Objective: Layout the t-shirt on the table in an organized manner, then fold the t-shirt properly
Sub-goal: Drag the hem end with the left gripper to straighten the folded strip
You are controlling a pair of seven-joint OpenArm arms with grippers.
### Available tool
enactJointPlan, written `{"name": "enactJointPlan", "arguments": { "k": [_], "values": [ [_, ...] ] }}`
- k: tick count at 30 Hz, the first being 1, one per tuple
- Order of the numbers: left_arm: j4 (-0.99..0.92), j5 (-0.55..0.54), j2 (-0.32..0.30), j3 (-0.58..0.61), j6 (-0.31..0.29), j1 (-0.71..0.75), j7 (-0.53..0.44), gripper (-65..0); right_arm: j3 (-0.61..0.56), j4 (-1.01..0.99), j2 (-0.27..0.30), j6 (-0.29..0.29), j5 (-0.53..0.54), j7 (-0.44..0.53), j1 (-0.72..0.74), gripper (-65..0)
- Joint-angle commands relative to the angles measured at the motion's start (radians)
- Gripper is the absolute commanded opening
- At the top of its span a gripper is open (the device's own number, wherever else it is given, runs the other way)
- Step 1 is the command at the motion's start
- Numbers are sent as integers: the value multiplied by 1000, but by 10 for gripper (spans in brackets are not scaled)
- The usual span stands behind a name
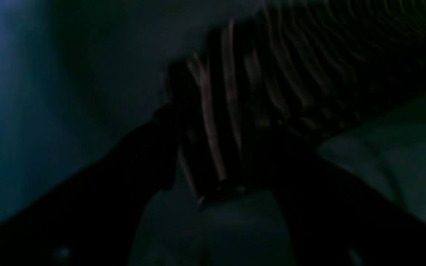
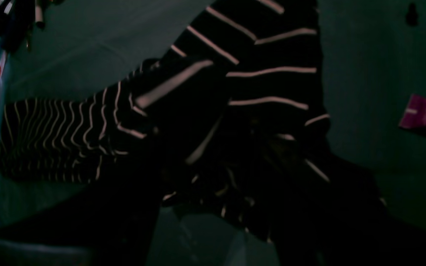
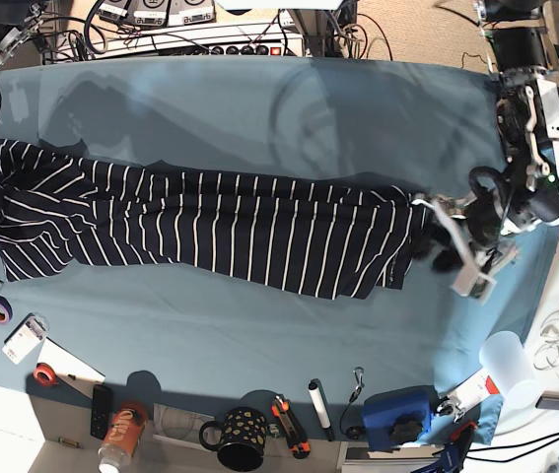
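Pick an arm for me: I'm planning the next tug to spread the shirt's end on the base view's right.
Left, probably. The left gripper sits right at that end of the t-shirt, while the right arm is across the table at the opposite end.

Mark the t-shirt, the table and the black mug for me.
t-shirt [image 3: 240, 229]: base view, striped middle of the body.
table [image 3: 259, 128]: base view, bare teal cloth beyond the shirt.
black mug [image 3: 244, 438]: base view, its dotted side.
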Motion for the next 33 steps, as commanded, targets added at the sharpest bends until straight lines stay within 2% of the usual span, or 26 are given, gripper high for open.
{"name": "enactJointPlan", "arguments": {
  "k": [1, 3, 4, 8, 10, 15, 19, 22, 27, 33],
  "values": [
    [9, 31, -5, -3, 5, -13, -34, -321, 7, 17, 36, 1, 24, 22, 14, -452],
    [-10, 85, 8, 0, 11, -8, -81, -237, 7, 17, 36, 1, 23, 19, 14, -452],
    [-22, 103, 15, 5, 37, -9, -89, -207, 7, 17, 36, 1, 20, 19, 14, -452],
    [-70, 150, 48, 52, 208, -31, -41, -200, 7, 17, 35, 1, 19, 21, 14, -453],
    [-116, 183, 70, 72, 230, -70, 16, -201, 7, 17, 34, 1, 20, 24, 14, -452],
    [-322, 192, 111, 81, 232, -195, 79, -201, 7, 17, 34, 1, 16, 24, 14, -453],
    [-519, 152, 112, 81, 224, -281, 152, -201, 7, 17, 34, 1, -14, 24, 14, -453],
    [-629, 84, 112, 81, 216, -313, 186, -201, 7, 17, 34, 1, -29, 26, 14, -453],
    [-692, -4, 112, 81, 175, -313, 223, -201, 7, 17, 34, 1, -29, 27, 14, -452],
    [-692, -18, 112, 81, 168, -286, 237, -201, 7, 17, 34, 1, -29, 27, 14, -453]
  ]
}}
